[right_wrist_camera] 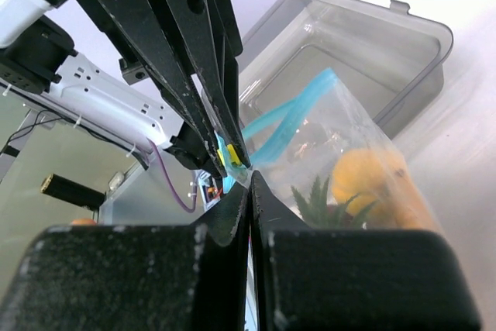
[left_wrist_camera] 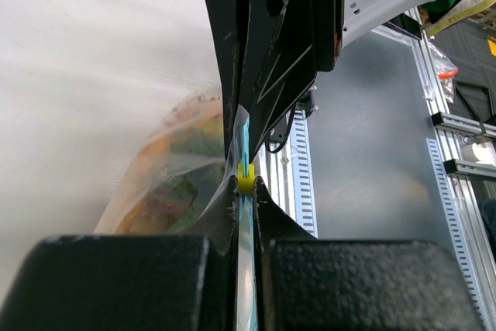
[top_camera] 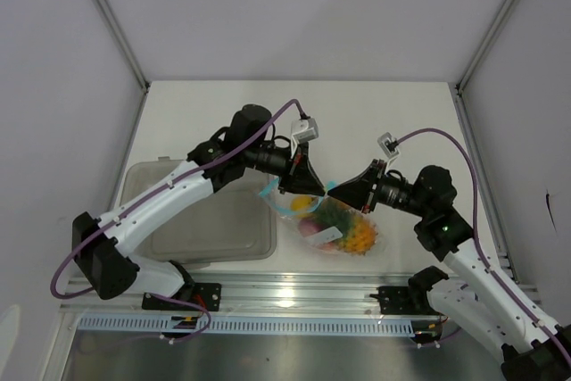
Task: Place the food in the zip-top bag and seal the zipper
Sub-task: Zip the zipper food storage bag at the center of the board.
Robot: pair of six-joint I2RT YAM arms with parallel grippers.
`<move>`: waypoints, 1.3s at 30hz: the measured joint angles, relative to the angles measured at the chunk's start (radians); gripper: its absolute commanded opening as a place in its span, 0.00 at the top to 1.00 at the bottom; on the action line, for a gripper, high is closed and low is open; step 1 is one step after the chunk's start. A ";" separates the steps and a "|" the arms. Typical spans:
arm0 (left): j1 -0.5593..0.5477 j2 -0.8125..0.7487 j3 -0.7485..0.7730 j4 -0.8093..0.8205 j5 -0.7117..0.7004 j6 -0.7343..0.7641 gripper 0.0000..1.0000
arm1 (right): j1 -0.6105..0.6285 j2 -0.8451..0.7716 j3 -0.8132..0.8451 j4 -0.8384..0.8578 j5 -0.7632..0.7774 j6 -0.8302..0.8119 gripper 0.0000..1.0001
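Observation:
The clear zip-top bag [top_camera: 343,231] lies at the table's front middle with the food [top_camera: 357,236] inside it. An orange-yellow fruit [right_wrist_camera: 370,174] and spiky green leaves [right_wrist_camera: 316,201] show through the plastic. My left gripper [left_wrist_camera: 246,191] is shut on the light-blue zipper [left_wrist_camera: 246,156] just behind a yellow slider [left_wrist_camera: 246,180]. My right gripper [right_wrist_camera: 249,180] is shut on the bag's mouth edge, tip to tip with the left gripper [top_camera: 314,188]. The zipper strip [right_wrist_camera: 298,110] loops away to the left, under the left gripper. In the top view the right gripper [top_camera: 337,190] faces the left one above the bag.
A translucent grey tub [top_camera: 210,220] stands left of the bag, under the left arm; it also shows in the right wrist view [right_wrist_camera: 403,44]. The aluminium rail [top_camera: 294,296] runs along the near edge. Walls close the workspace on three sides.

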 measured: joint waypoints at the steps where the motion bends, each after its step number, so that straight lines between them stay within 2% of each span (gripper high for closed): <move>1: 0.001 -0.007 -0.006 -0.002 -0.002 0.003 0.99 | 0.000 -0.004 0.000 0.000 0.003 0.003 1.00; 10: 0.007 -0.049 -0.045 -0.049 -0.034 0.023 0.99 | -0.014 0.008 0.026 -0.030 -0.037 -0.009 0.99; 12: 0.009 -0.051 -0.043 -0.068 -0.033 0.027 0.99 | -0.014 0.059 0.079 -0.089 -0.085 -0.057 0.86; 13: 0.010 -0.050 -0.039 -0.083 -0.033 0.027 1.00 | -0.011 0.085 0.111 -0.125 -0.105 -0.087 0.70; 15: 0.012 -0.047 -0.024 -0.109 -0.025 0.027 0.99 | -0.002 0.121 0.170 -0.203 -0.140 -0.156 0.59; 16: 0.012 -0.042 -0.013 -0.117 -0.022 0.027 0.99 | 0.004 0.130 0.193 -0.237 -0.152 -0.188 0.59; 20: 0.012 -0.014 0.041 -0.134 0.002 0.026 1.00 | 0.051 0.142 0.268 -0.346 -0.179 -0.300 0.62; 27: 0.011 0.039 0.108 -0.195 0.045 0.027 0.99 | 0.108 0.233 0.348 -0.511 -0.178 -0.445 0.74; 29: 0.011 0.049 0.114 -0.208 0.053 0.028 0.99 | 0.124 0.257 0.357 -0.542 -0.175 -0.470 0.75; 35: 0.012 0.063 0.133 -0.243 0.060 0.043 0.99 | 0.138 0.314 0.418 -0.646 -0.161 -0.537 0.90; 36: 0.012 0.063 0.134 -0.245 0.061 0.045 0.99 | 0.138 0.325 0.432 -0.666 -0.161 -0.549 1.00; 39: 0.012 0.063 0.134 -0.253 0.061 0.046 0.99 | 0.138 0.345 0.448 -0.693 -0.160 -0.567 1.00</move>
